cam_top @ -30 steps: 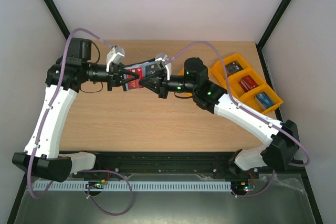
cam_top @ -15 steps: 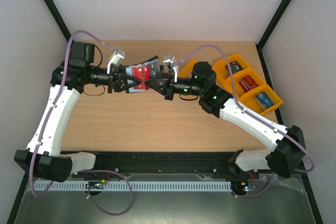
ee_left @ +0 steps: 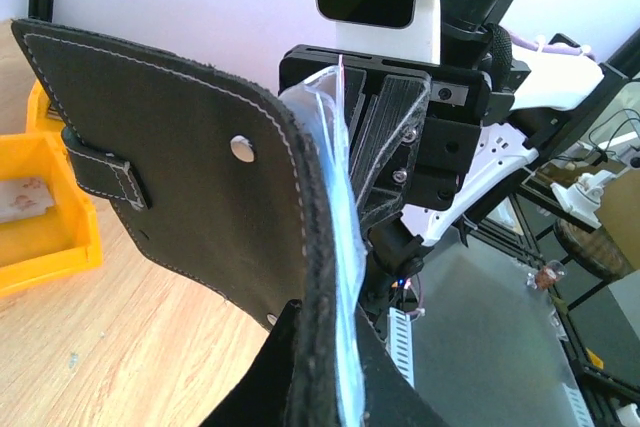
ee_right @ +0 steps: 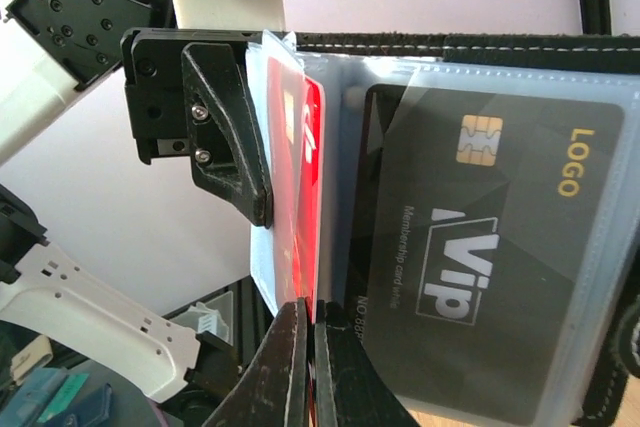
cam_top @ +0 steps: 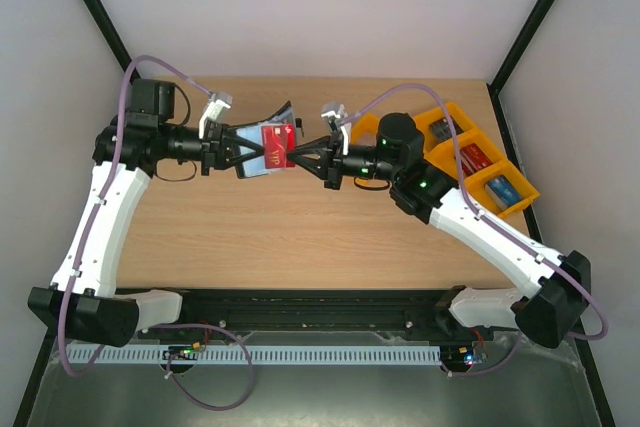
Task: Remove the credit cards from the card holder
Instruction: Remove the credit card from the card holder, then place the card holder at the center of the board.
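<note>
My left gripper (cam_top: 243, 155) is shut on the black card holder (cam_top: 262, 137) and holds it open above the table. In the left wrist view its black flap (ee_left: 170, 137) with the closing tab and the pale blue-grey pockets (ee_left: 335, 207) fill the frame, clamped at the gripper (ee_left: 345, 377). My right gripper (cam_top: 297, 155) is shut on the edge of the red credit card (cam_top: 275, 146), which stands partly out of a pocket. In the right wrist view the gripper (ee_right: 313, 342) pinches the red card (ee_right: 306, 187). A black VIP card (ee_right: 480, 247) sits in the neighbouring clear pocket.
Three joined orange trays (cam_top: 425, 132) stand at the right back of the wooden table, holding a dark card (cam_top: 446, 129), a red card (cam_top: 472, 158) and a blue card (cam_top: 500, 188). An orange tray (ee_left: 40, 237) also shows in the left wrist view.
My right gripper has drawn back to the right with the red card, which now shows further out of the holder. The left gripper has stayed about where it was, holding the holder.
</note>
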Controlling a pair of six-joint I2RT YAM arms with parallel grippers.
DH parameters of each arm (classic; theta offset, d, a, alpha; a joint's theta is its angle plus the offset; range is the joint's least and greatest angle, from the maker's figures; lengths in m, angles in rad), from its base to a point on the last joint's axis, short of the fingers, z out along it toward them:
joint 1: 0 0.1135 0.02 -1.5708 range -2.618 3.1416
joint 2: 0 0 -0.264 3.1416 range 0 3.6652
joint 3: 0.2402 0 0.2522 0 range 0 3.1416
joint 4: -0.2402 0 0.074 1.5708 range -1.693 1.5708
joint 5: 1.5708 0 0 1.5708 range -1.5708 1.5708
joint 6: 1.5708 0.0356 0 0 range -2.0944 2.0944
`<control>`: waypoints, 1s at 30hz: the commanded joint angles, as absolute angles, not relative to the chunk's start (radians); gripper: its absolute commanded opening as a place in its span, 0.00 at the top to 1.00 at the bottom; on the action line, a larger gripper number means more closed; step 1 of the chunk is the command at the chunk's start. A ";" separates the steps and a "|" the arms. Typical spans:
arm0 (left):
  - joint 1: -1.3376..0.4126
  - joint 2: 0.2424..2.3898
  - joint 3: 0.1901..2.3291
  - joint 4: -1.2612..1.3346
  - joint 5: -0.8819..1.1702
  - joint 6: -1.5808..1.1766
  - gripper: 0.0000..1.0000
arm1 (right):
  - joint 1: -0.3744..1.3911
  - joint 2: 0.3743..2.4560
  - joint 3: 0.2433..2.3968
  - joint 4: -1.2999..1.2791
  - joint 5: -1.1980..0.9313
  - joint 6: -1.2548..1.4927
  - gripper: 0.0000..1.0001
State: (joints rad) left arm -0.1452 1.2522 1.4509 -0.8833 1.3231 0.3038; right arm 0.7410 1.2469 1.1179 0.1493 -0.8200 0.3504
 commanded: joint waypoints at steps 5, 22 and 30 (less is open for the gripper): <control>-0.120 1.219 1.412 -0.846 1.339 0.263 0.98 | 0.693 1.210 1.154 -0.019 -0.726 0.240 0.98; -0.067 1.214 0.992 -0.268 1.184 -0.285 0.98 | 0.637 1.163 1.184 -0.124 -0.687 0.208 0.98; -0.238 1.281 0.717 0.103 1.159 -0.609 0.98 | 0.637 1.190 1.208 -0.227 -0.618 0.194 0.98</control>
State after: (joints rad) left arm -0.1268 1.2541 0.7254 -0.1143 1.1393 -0.4454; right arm 0.6415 1.1805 1.1645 -0.1612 -0.6533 0.2134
